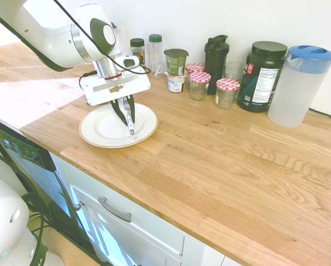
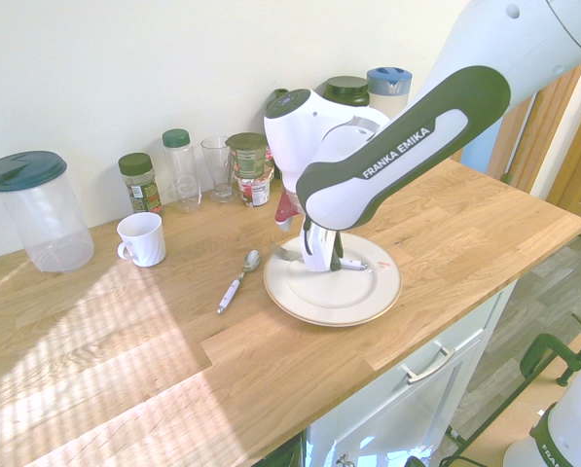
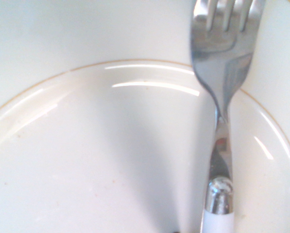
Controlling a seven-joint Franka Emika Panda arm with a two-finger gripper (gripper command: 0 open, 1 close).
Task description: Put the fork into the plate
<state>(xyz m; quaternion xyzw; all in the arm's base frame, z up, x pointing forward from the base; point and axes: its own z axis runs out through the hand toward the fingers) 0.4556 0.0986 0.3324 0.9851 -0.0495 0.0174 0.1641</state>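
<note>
My black two-finger end effector (image 1: 124, 119) is standing over the round cream plate (image 2: 309, 309), its fingers seemingly parting around the silver fork with the whitish handle (image 3: 222, 73), which is lying directly beneath. Lifting before full clearance could be dragging it off.

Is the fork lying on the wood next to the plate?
No, the fork is over the plate, and it is the spoon that lies on the wood.
</note>
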